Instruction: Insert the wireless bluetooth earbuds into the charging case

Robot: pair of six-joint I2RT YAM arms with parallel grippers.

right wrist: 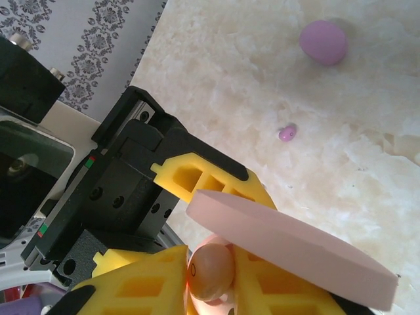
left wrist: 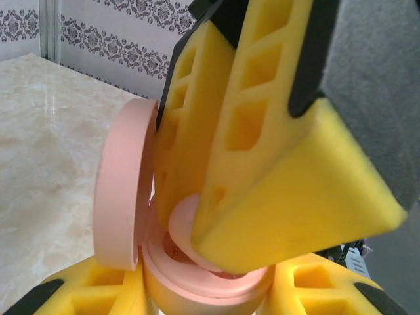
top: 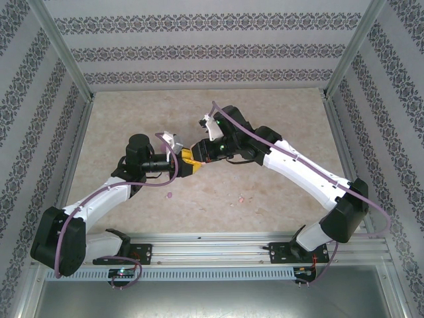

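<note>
Pink plastic is sitting at the centre of the work: the pink charging case (left wrist: 197,289), its lid (left wrist: 121,190) standing open, is being held above the tabletop (top: 265,126) by the left gripper (top: 187,165), which is clenching the case's base between its yellow fingers. The right gripper (right wrist: 211,289) is reaching into the open case with a pale pink earbud (right wrist: 211,269) between its fingertips. The bud seems to be touching both, so the gripper appears to be grasping it right at the case's inner well. Whether the bud is fully seated is not showing. Well apart from the case, a small purple earbud (right wrist: 287,133) is lying loose on the tabletop, and farther from the case a larger purple rounded piece (right wrist: 323,42) is lying too; what it is I cannot tell. Judging from this, the task is only getting started. One pink bud is going in, and the rest are waiting to be picked up and placed.
</note>
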